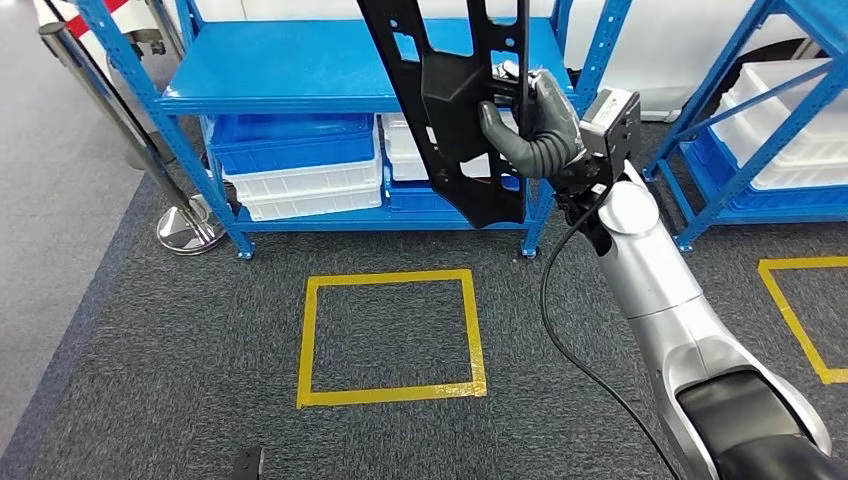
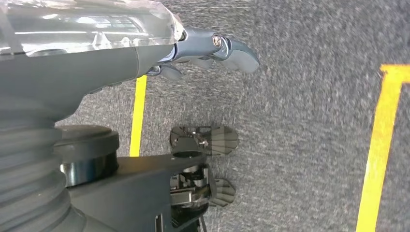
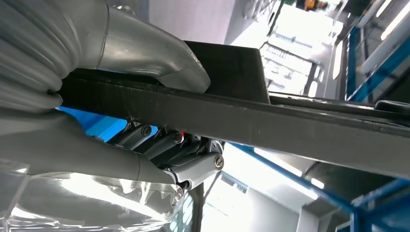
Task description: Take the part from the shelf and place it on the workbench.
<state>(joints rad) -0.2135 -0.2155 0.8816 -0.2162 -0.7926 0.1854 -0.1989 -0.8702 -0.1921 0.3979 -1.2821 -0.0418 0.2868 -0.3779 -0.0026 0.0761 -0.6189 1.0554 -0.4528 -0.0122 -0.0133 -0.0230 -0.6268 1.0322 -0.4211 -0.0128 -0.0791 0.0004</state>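
Observation:
A long black plastic part [image 1: 455,110] with cut-outs hangs nearly upright in front of the blue shelf [image 1: 300,70]. My right hand [image 1: 535,125] grips it from the right, with the fingers wrapped around its edge. Its top runs out of the head view. In the right wrist view the part [image 3: 270,121] is a dark bar across the picture, clamped by my right hand [image 3: 121,48] between the thumb and the darker fingers [image 3: 164,142]. My left hand [image 2: 212,48] hangs over the grey carpet with its fingers apart and nothing in them.
Blue bins [image 1: 290,140] and white bins [image 1: 310,185] fill the shelf's lower level. A yellow tape square [image 1: 305,340] marks the carpet before it. A chrome stanchion base [image 1: 188,228] stands at the left. A second blue shelf [image 1: 790,110] with white bins stands at the right.

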